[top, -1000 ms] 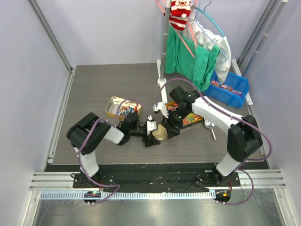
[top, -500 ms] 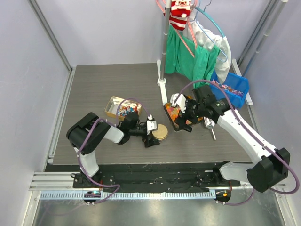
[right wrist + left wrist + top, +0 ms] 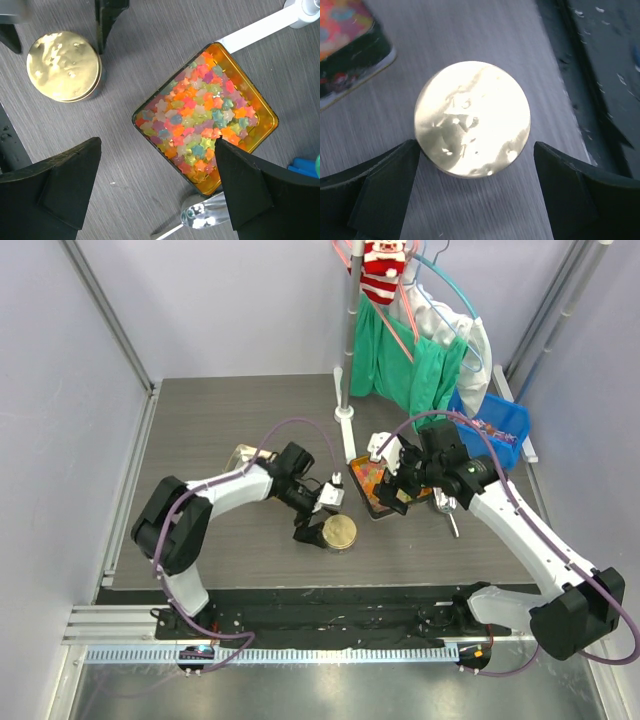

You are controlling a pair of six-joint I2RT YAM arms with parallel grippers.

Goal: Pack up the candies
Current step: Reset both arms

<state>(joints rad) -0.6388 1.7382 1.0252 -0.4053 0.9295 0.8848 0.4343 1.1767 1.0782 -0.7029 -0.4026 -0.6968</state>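
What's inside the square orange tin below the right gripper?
Small star-shaped jelly pieces in mixed colours fill the square tin. They cover its floor, and a finger of the right gripper hides part of one edge.

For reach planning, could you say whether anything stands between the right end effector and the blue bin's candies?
Only its own wrist and the blue bin's wall separate the right end effector from the candies.

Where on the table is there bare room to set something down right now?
The far-left table, between its left edge and the stand base, is bare. So is the near strip right of the gold round tin, on the spoon's near side. The centre is crowded: that tin and the jelly-star tin sit close together.
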